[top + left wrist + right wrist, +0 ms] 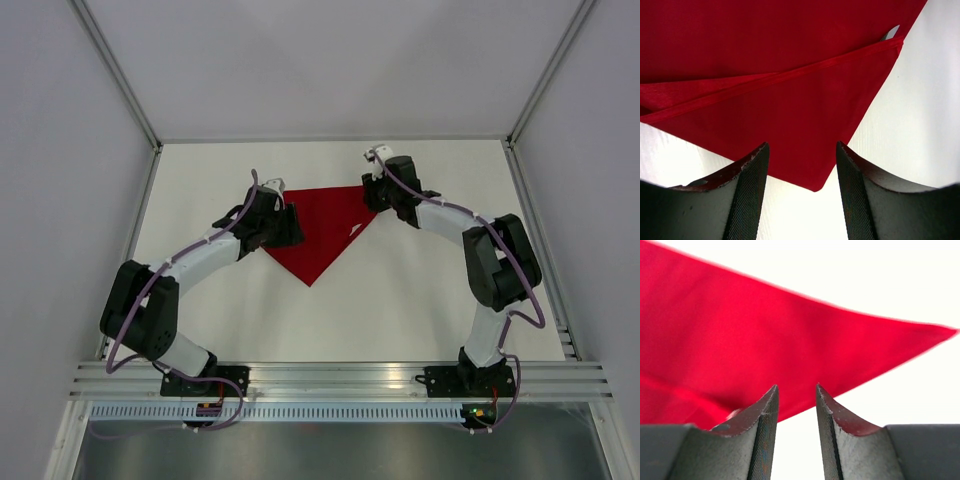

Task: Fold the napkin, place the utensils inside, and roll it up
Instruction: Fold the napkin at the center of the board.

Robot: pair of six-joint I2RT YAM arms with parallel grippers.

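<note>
The red napkin [320,230] lies folded into a triangle on the white table, point toward the arms. My left gripper [285,225] is at its left corner. In the left wrist view [802,155] it is open and empty, and a corner of the napkin [790,50] lies between the fingers. My right gripper [375,195] is at the right corner. In the right wrist view [796,395] it is open with a narrow gap and empty, the napkin [765,340] just ahead. A small pale sliver [355,231] shows at the fold [891,33]. The utensils are otherwise hidden.
The white table [420,300] is walled by grey panels at the left, right and back. An aluminium rail [340,375] runs along the near edge by the arm bases.
</note>
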